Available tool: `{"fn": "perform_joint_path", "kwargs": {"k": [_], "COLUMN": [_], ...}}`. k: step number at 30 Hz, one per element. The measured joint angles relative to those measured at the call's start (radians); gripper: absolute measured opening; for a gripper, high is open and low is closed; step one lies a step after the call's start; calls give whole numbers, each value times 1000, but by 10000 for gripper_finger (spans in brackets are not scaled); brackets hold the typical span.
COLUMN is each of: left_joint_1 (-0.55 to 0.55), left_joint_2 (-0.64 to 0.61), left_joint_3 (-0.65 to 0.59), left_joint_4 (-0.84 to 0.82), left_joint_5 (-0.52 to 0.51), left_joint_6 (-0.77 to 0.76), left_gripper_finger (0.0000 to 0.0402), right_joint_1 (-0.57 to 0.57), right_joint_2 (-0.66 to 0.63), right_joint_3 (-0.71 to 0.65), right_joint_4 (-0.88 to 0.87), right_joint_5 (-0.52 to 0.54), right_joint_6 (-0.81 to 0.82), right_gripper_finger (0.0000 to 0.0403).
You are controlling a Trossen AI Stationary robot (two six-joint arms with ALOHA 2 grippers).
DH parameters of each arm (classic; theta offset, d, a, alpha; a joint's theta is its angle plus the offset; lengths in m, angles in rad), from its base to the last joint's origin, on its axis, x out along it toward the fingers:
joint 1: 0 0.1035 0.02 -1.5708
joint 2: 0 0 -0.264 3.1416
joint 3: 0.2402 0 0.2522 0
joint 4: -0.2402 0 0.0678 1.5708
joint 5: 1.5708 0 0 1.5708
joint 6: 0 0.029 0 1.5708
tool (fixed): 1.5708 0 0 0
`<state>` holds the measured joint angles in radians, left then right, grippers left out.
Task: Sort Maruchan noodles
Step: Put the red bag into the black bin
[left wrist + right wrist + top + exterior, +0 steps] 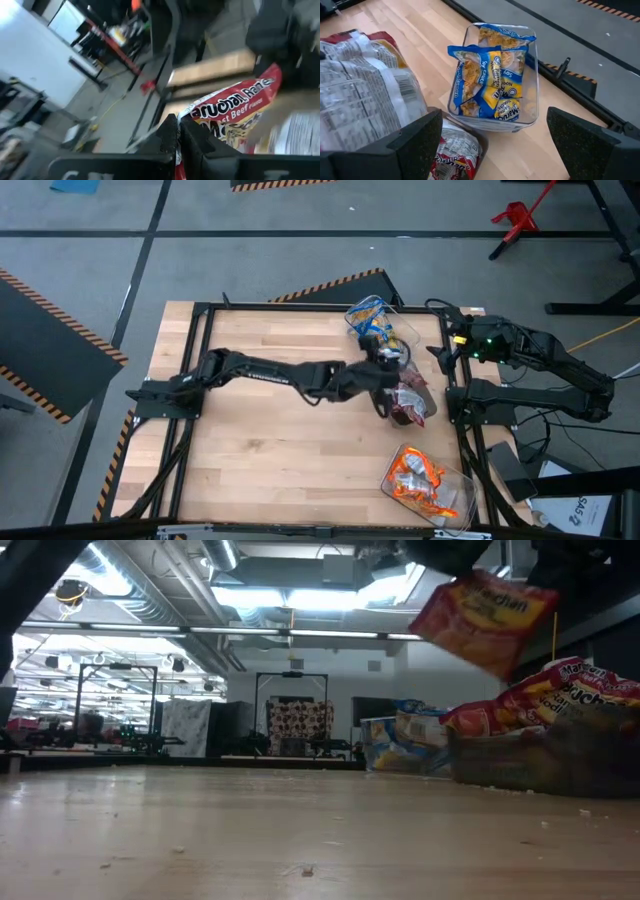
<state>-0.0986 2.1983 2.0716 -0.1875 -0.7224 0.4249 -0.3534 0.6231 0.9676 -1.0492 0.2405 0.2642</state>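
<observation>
Held packet: a red Maruchan packet [235, 117] is up in the air, pinched at one edge and hanging tilted; the low view shows it [483, 618] well clear of the desk, above the red pile.
Left claw: the left claw [176, 142] is clamped tight on that red packet; from above it [385, 380] sits at the end of the arm stretched across the desk toward the right side.
Red pile: more red packets [412, 402] lie heaped in a dark tub [540, 765] just under and right of the left claw, on the right half of the desk.
Blue and yellow packets: a stack of them [492, 80] fills a clear tub [532, 107] at the far right of the desk, just beyond the red pile.
Orange packets: these [420, 480] are in another clear tub [452, 478] near the right front corner, well apart from the other two tubs.
Right claw: the right claw [495, 137] stands wide with nothing between its fingers, looking down on the blue and yellow tub; from above it [443, 350] waits at the right edge of the desk, beside that tub.
Desk: pale wooden desk [270, 450], its left and middle bare apart from the left arm.
Room: shelves and ceiling lights behind, seen across the desk top.
</observation>
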Motion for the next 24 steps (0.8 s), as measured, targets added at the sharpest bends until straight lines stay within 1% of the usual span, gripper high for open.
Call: {"fn": "perform_joint_path", "kwargs": {"k": [4,7,11,13,15,18,21,22,24], "left_joint_1": [40,57,53,46,40,29,24,24,26], "left_joint_2": [26,89,177,198,216,223,221,221,221], "left_joint_3": [3,2,-2,-2,0,-1,0,0,0], "left_joint_4": [130,181,258,268,275,244,210,198,179], "left_joint_5": [111,155,166,170,197,247,277,292,353], "left_joint_6": [-53,-85,-115,-143,-164,-183,-198,-212,-246], "left_gripper_finger": [0,0,0,0,0,4,7,8,9], "right_joint_1": [0,0,0,0,0,0,0,0,0], "right_joint_2": [0,-1,0,0,0,0,0,0,0], "right_joint_3": [0,0,0,0,0,0,0,0,0], "right_joint_4": [0,-1,-1,-2,-4,-16,-22,-22,-22], "right_joint_5": [20,49,62,62,57,55,55,55,55], "right_joint_6": [0,0,0,0,0,0,0,0,0], "right_gripper_finger": [344,344,344,344,344,344,344,344,344]}}
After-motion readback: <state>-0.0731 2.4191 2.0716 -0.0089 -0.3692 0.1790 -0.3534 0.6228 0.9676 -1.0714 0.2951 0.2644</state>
